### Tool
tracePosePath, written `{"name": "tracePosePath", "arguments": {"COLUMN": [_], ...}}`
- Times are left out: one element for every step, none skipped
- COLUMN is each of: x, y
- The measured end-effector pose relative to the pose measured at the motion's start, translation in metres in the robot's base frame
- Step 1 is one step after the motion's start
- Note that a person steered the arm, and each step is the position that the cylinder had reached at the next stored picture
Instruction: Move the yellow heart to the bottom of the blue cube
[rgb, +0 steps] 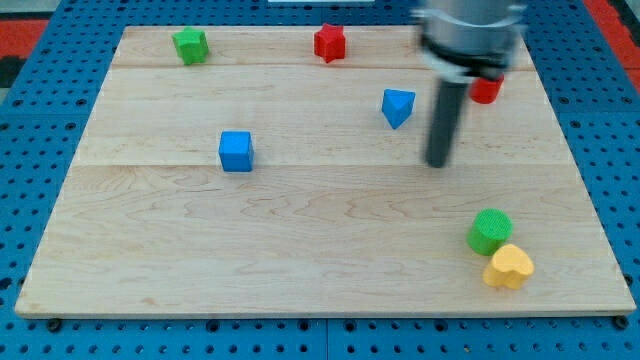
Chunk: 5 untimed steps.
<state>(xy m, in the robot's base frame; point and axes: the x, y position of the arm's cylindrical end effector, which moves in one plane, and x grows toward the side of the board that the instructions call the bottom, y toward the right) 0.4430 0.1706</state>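
The yellow heart (509, 266) lies near the board's bottom right corner, touching a green cylinder (490, 231) just above it. The blue cube (237, 151) sits left of the board's middle. My tip (437, 163) rests on the board right of centre, well above the yellow heart and far to the right of the blue cube. It touches no block.
A blue triangular block (397, 106) lies just up and left of the rod. A red block (487, 90) is partly hidden behind the arm. A red star (329, 42) and a green block (190, 45) lie along the top edge of the wooden board (300, 250).
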Motion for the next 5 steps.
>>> {"name": "tracePosePath", "arguments": {"x": [0.059,0.093,0.153,0.149,0.139], "y": [0.051,0.116,0.091,-0.001,-0.077]}}
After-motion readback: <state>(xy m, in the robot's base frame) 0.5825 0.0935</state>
